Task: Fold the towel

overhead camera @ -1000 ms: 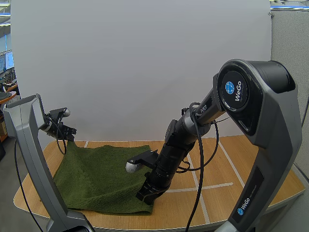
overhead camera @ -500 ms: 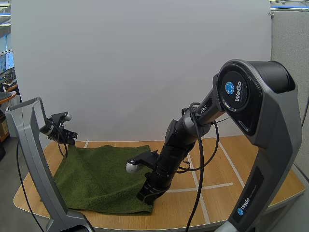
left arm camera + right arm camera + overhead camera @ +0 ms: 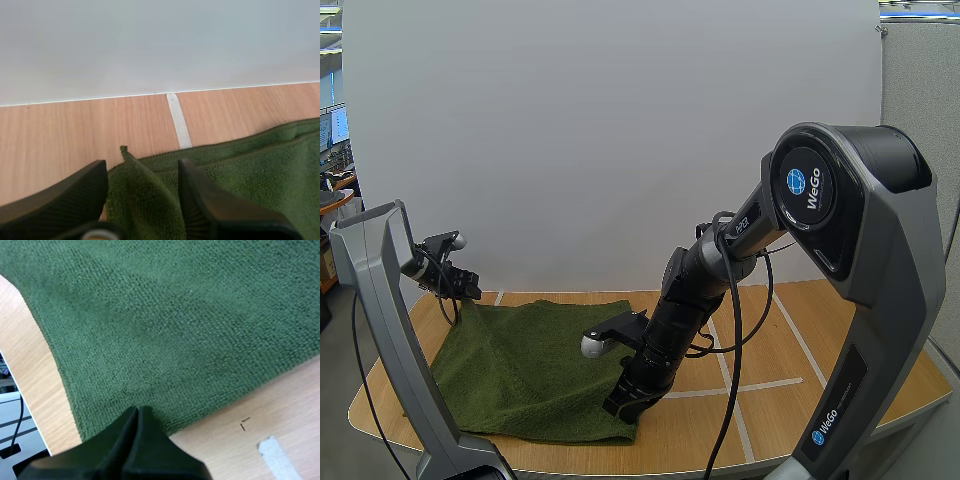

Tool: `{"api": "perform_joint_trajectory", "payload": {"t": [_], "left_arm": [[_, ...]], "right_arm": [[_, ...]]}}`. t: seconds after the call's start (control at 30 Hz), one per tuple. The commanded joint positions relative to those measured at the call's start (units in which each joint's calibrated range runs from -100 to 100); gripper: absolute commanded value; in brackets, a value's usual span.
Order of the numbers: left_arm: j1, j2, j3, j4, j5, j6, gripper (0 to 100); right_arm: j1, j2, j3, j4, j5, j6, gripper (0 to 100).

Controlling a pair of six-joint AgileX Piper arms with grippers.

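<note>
Green towel (image 3: 530,365) lay on table (image 3: 770,400). Left gripper (image 3: 142,167) was releasing its raised far corner. Right gripper (image 3: 137,410), fingers together, nipped the near corner. Right arm (image 3: 840,230) was marked "WeGo".

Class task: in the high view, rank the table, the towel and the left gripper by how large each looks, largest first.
1. table
2. towel
3. left gripper, clearly smallest, though it is farther from the camera, which shrinks it.
</note>
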Motion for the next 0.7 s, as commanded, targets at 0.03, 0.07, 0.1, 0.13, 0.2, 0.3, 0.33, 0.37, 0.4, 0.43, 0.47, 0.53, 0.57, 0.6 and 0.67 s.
{"api": "perform_joint_trajectory", "payload": {"t": [0.03,0.07,0.1,0.13,0.2,0.3,0.33,0.37,0.4,0.43,0.47,0.53,0.57,0.6,0.67], "left_arm": [[2.86,-5.16,-0.46,-0.11,13.3,0.37,71],[3.06,-5.17,-0.46,0.28,15.39,0.5,71],[3.47,-5.27,-0.46,1.02,18.26,0.61,71],[3.68,-5.27,-0.46,1.67,18.26,0.61,71],[3.95,-4.99,0.22,4.42,18.26,0.61,71],[4.09,-4.71,2.49,5.82,18.26,1.19,71],[4.09,-4.56,3.16,5.93,18.26,1.68,71],[4.09,-4.43,3.8,5.9,18.26,2.0,71],[4.09,-4.31,4.67,5.9,18.26,2.49,71],[4.09,-4.33,5.43,5.59,18.26,3.24,71],[4.09,-4.33,6.01,5.48,18.26,3.5,71],[4.09,-4.04,6.63,5.47,18.26,3.8,71],[4.09,-3.72,6.63,5.47,18.26,3.91,71],[4.09,-3.38,6.74,5.47,18.26,3.91,71],[4.09,-2.32,6.78,5.61,18.26,3.91,71]], "right_arm": [[0.11,-0.16,0.34,0.05,0.5,-0.21,0],[0.11,-0.16,0.34,0.05,0.18,-0.21,0],[0.11,-0.16,0.34,0.05,-0.51,-0.21,0],[0.11,-0.16,0.34,0.05,-0.93,-0.21,0],[0.11,-0.16,0.34,0.05,-0.93,-0.21,0],[0.11,-0.16,0.34,0.05,-0.93,-0.21,0],[0.11,-0.16,0.34,0.05,-0.93,-0.21,0],[0.11,-0.16,0.34,0.05,-0.93,-0.21,0],[0.11,-0.16,0.34,0.05,-0.93,-0.21,0],[0.11,-0.16,0.34,0.05,-0.61,-0.21,0],[0.11,-0.16,0.34,0.05,-0.4,-0.21,0],[0.11,-0.16,0.34,0.05,-0.4,-0.21,0],[0.11,-0.16,0.34,0.05,-0.4,-0.21,0],[0.11,-0.16,0.34,0.05,-0.4,-0.21,0],[0.11,-0.16,0.34,0.05,-0.4,-0.21,0]]}}
